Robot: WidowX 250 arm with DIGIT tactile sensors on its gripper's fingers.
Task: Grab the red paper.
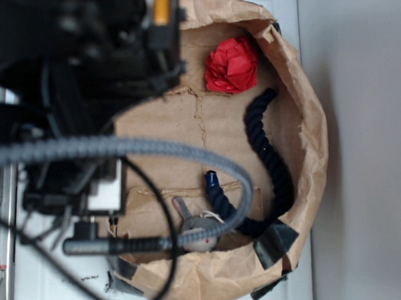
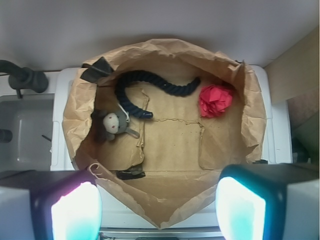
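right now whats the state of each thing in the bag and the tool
red paper: crumpled, lying free on the bag floor by the wall
dark rope: curved, lying flat, one end near the red paper
grey plush toy: on its side beside the rope's other end
brown paper bag: open, walls folded up, taped corners
tool: open, fingers apart, empty, above the bag's edge

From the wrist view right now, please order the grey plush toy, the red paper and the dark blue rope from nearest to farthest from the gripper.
Gripper, open, at the bottom edge.
1. Grey plush toy, left side of the brown paper bag.
2. Red paper, right side, farther back.
3. Dark blue rope, along the back; its curled end reaches forward near the toy, so the ranking with the paper is close.
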